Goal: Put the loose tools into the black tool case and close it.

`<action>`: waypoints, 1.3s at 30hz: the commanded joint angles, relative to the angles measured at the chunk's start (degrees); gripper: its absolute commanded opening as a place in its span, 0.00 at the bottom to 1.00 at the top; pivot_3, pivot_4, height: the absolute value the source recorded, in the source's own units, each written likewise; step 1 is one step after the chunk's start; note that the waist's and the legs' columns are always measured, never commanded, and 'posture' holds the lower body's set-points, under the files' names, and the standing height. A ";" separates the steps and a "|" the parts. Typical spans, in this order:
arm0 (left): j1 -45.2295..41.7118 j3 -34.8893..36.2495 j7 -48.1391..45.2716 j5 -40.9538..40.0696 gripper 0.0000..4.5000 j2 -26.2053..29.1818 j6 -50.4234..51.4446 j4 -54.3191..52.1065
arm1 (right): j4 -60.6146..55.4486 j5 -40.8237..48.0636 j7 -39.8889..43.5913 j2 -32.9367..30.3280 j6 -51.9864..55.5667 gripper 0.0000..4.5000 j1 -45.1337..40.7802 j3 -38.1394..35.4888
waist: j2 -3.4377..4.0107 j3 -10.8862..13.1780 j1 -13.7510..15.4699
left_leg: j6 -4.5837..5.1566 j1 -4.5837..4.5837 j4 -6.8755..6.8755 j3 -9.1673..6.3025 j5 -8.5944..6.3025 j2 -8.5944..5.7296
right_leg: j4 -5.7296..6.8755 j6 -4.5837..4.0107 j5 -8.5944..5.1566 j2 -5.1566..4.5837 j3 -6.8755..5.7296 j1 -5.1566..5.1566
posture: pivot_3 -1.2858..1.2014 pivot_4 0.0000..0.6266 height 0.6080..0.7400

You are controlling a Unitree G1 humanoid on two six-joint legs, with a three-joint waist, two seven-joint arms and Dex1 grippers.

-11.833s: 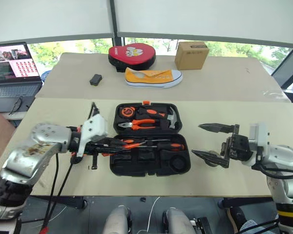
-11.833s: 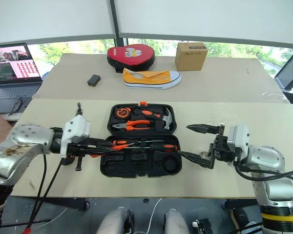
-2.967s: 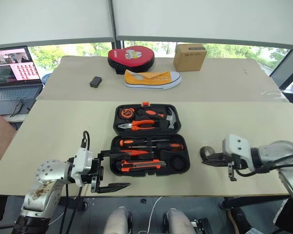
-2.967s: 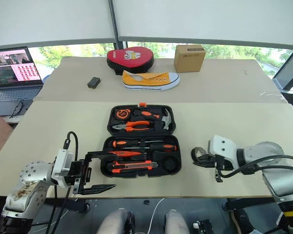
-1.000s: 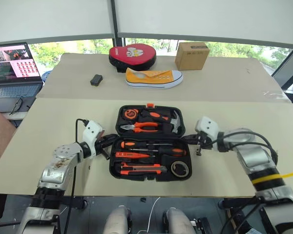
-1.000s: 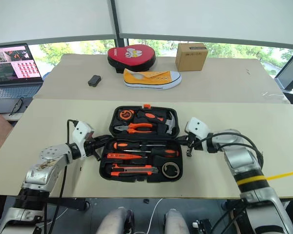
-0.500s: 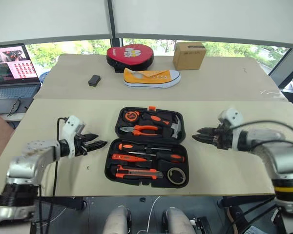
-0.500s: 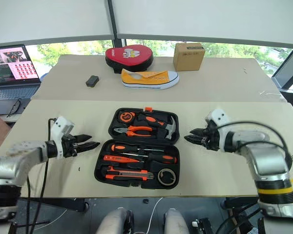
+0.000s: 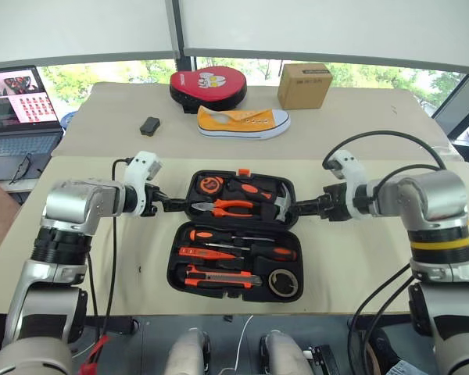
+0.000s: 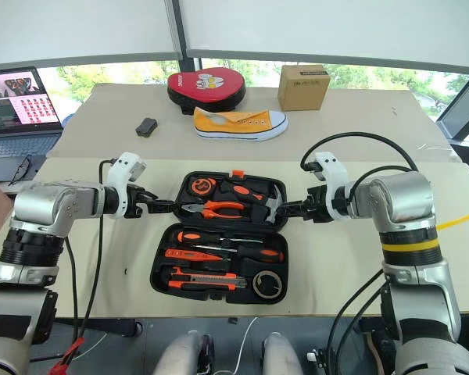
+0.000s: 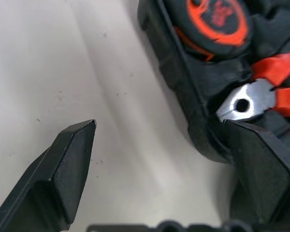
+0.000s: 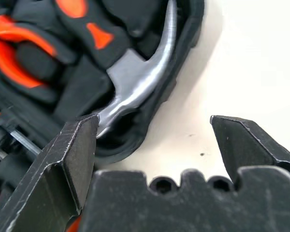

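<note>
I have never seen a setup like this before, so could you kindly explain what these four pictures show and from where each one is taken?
This is a two-armed humanoid robot. The two wide pictures come from a stereo camera on its head, looking down over a table. The two close-ups come from cameras on its wrists, looking along each gripper's black fingers.

An open black tool case lies on the table, with screwdrivers, a utility knife and a tape roll in the near half, and pliers and a hammer in the far half. The left gripper and right gripper are open at the far half's two ends, each straddling its rim, holding nothing.

Farther back lie a yellow shoe, a red pad and a cardboard box.
</note>
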 commanded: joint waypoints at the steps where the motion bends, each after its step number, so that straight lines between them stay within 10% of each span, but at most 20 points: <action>1: -2.86 -0.92 0.02 1.69 1.00 -0.19 -0.35 1.60 | 0.91 -0.58 -1.16 -0.20 0.04 0.96 -2.58 0.70 | 0.00 0.00 -0.02 | 0.09 -0.01 0.00 0.03 -0.05 0.00 | -0.02 0.00 0.00 -0.01 0.00 0.00 | 0.52 0.24 1.00; 12: -4.84 -1.17 1.55 5.17 1.00 -3.16 -3.78 4.81 | 2.76 -2.55 -5.33 1.24 -0.62 0.84 -1.59 3.13 | 0.00 0.00 -0.06 | 0.27 -0.01 0.07 0.05 -0.16 -0.01 | -0.02 0.02 0.01 -0.04 -0.01 0.04 | 0.52 0.24 1.00; 24: -2.58 -0.41 1.83 5.34 0.16 -4.86 -3.55 3.80 | 4.86 -2.32 -6.97 2.47 1.89 0.00 -0.83 3.99 | 0.00 -0.01 0.09 | 0.32 0.06 0.22 0.00 -0.09 -0.04 | 0.29 0.05 0.04 -0.07 -0.06 0.11 | 0.52 0.24 1.00; 26: -1.95 0.71 2.31 5.07 0.02 -5.63 -3.83 3.91 | 6.17 -2.80 -7.51 2.98 0.71 0.00 -0.85 3.56 | 0.00 -0.01 0.19 | 0.34 0.21 0.21 0.01 -0.06 -0.06 | 0.36 0.05 0.04 -0.10 -0.05 0.22 | 0.52 0.24 1.00; 39: 22.62 22.59 -10.49 -6.78 0.02 -9.25 -36.36 -15.04 | -16.57 -13.54 1.03 -3.94 -59.57 0.00 21.34 0.40 | -0.01 0.04 -0.23 | 0.01 -0.15 0.12 -0.25 0.24 -0.01 | 0.51 0.05 0.15 -0.12 0.03 -0.18 | 0.52 0.24 1.00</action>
